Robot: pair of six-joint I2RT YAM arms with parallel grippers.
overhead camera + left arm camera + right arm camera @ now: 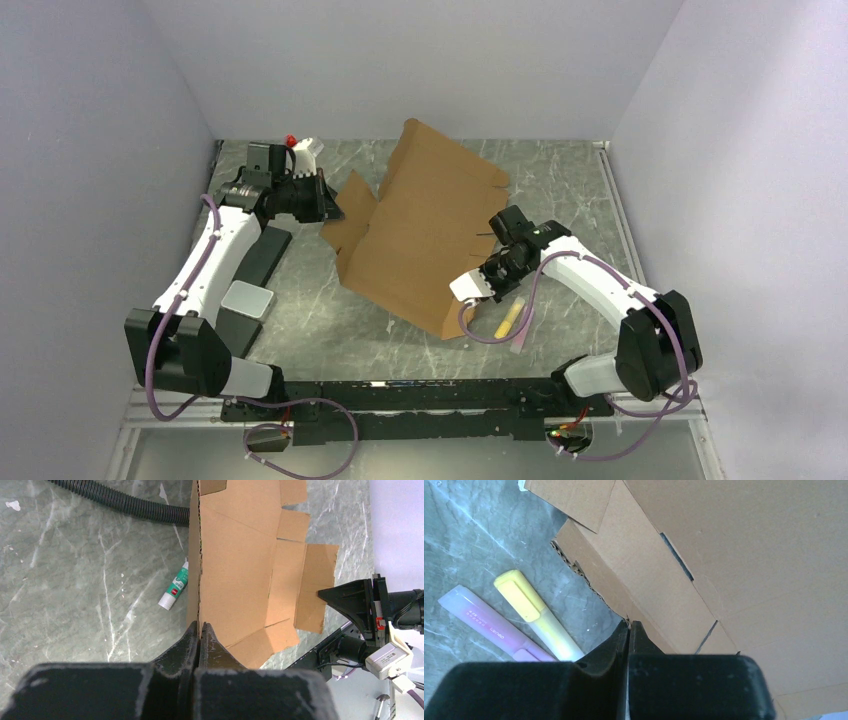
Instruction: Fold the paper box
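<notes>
The left gripper (200, 631) and the right gripper (629, 628) each pinch an opposite edge of the tilted paper box (430, 225).

A yellow highlighter (536, 617) and a purple highlighter (489, 627) lay side by side on the grey marbled table (330, 335). Elsewhere lay a green-and-white glue stick (175, 586) and, at the left, a pale grey pad (247, 299) between two black slabs.

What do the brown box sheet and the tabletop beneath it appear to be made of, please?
The paper box looks like plain brown corrugated cardboard with a matte finish: fluting shows along its cut edge. The tabletop looks like grey-green marble with white veins, faintly glossy; it could equally be a printed laminate.
</notes>
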